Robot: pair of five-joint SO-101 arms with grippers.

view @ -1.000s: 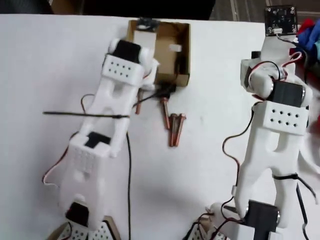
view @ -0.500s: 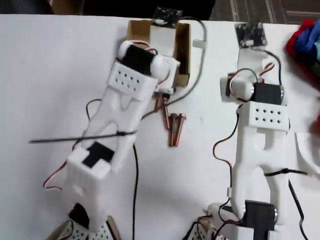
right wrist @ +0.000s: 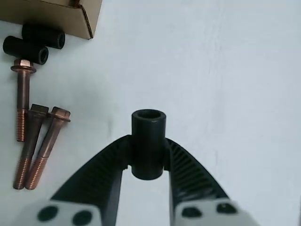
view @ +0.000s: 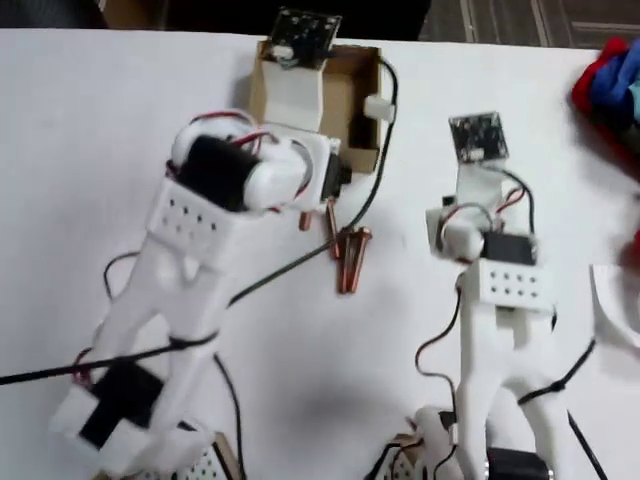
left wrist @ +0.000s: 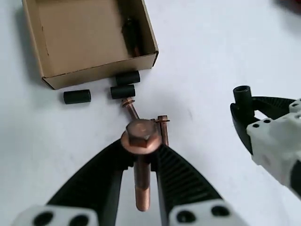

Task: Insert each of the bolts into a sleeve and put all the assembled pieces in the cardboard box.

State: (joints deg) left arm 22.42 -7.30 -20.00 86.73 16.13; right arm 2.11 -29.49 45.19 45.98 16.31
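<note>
L end effector (left wrist: pixel 141 149): ribbed black fingers closed narrow on a copper-coloured bolt (left wrist: pixel 139 141). Grip is just under the hex flange head, w/ the threaded shank running back between the fingers. Position: near the cardboard box (left wrist: pixel 101 71), by the loose bolts.

R end effector (right wrist: pixel 147 153): fingers pinched on a black sleeve (right wrist: pixel 148 136), a smooth plain cylinder w/ open bore showing at the free end. It is well apart from the box, off to the side of the loose bolts.

Surface (right wrist: pixel 211 70): white, matte.
- 3 loose bolts (right wrist: pixel 29 141) lie flat. Same copper finish, hex heads w/ flange, thread on the far part of each shank. Two touch side by side; the third is just beside them, head nearer the box.
- 3 loose sleeves (left wrist: pixel 123 91), black, lie on their sides just outside the box's front wall. Two are nearly touching; one is set apart.

Box: brown corrugated card, open top, low walls. Contents: one dark sleeve-like piece (left wrist: pixel 130 32) against a side wall, copper colour at one end. Can't tell more about it.
</note>
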